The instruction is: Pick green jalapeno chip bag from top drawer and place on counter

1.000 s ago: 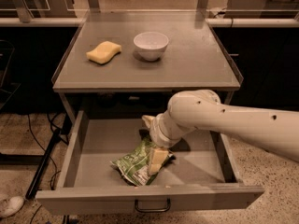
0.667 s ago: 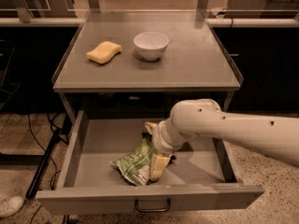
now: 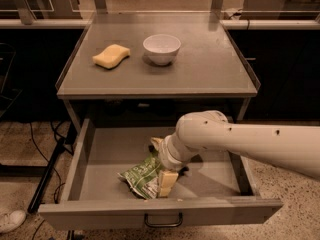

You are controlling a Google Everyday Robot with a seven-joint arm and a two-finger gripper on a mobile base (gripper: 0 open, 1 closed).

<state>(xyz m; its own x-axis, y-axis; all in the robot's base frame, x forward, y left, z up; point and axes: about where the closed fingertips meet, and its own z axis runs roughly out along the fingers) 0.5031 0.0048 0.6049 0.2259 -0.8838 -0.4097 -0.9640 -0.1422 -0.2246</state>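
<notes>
The green jalapeno chip bag [image 3: 140,176] lies crumpled on the floor of the open top drawer [image 3: 100,156], near the front middle. My gripper [image 3: 161,163] reaches down into the drawer from the right on a thick white arm. Its fingers are spread, one tan finger [image 3: 167,182] at the bag's near right edge and the other [image 3: 156,143] behind the bag. The bag's right end lies between them, and the wrist hides part of it. The grey counter [image 3: 210,69] is right above the drawer.
A yellow sponge [image 3: 111,56] and a white bowl [image 3: 161,48] sit on the counter's back left and middle. The drawer front has a dark pull handle [image 3: 163,221]. Clear raised edges line the counter's sides. Cables and a white shoe [image 3: 11,220] lie on the floor at left.
The gripper has sunk lower and slightly toward the drawer front, its fingers now down around the bag's right end. The bag has stayed in place.
</notes>
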